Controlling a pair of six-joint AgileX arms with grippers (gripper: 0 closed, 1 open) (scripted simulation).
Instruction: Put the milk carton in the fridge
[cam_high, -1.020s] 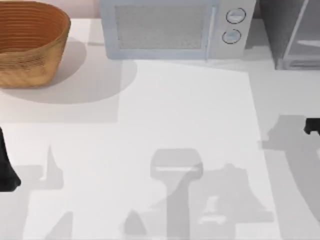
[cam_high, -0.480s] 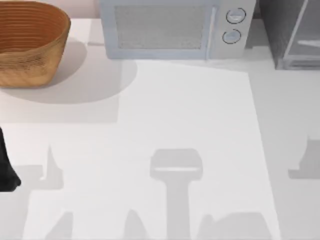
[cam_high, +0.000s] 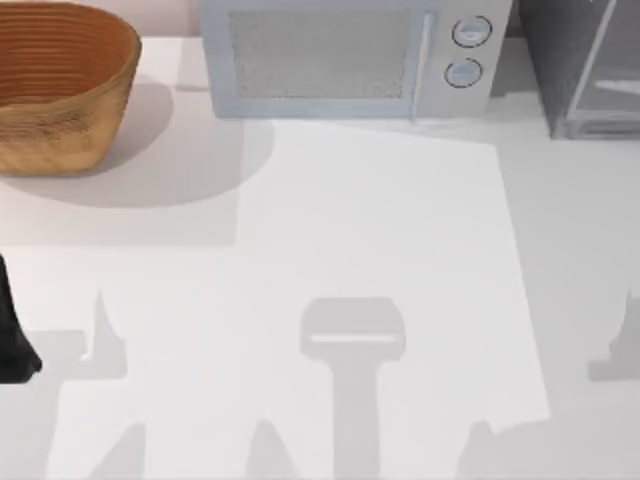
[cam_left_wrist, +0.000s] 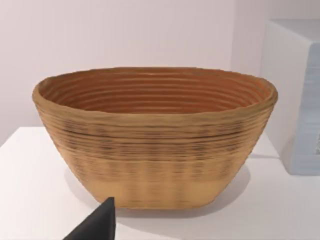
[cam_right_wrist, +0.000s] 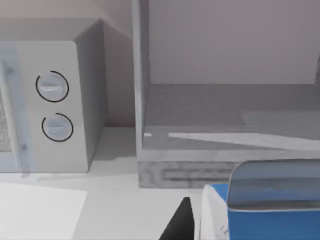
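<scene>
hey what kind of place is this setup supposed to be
Probably a rendered kitchen counter: a microwave with two round knobs at the back of a white table, a fridge beside it, a woven basket, and a milk carton near the fridge.

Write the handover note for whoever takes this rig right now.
Left claw: parked at the left edge of the table, facing the basket.
Right claw: beside the carton, facing the fridge; hold unclear.
Carton: in front of the fridge, outside it.
Fridge: far right corner, next to the microwave.
Done: nothing placed yet.
Left: set the carton inside the fridge.
</scene>
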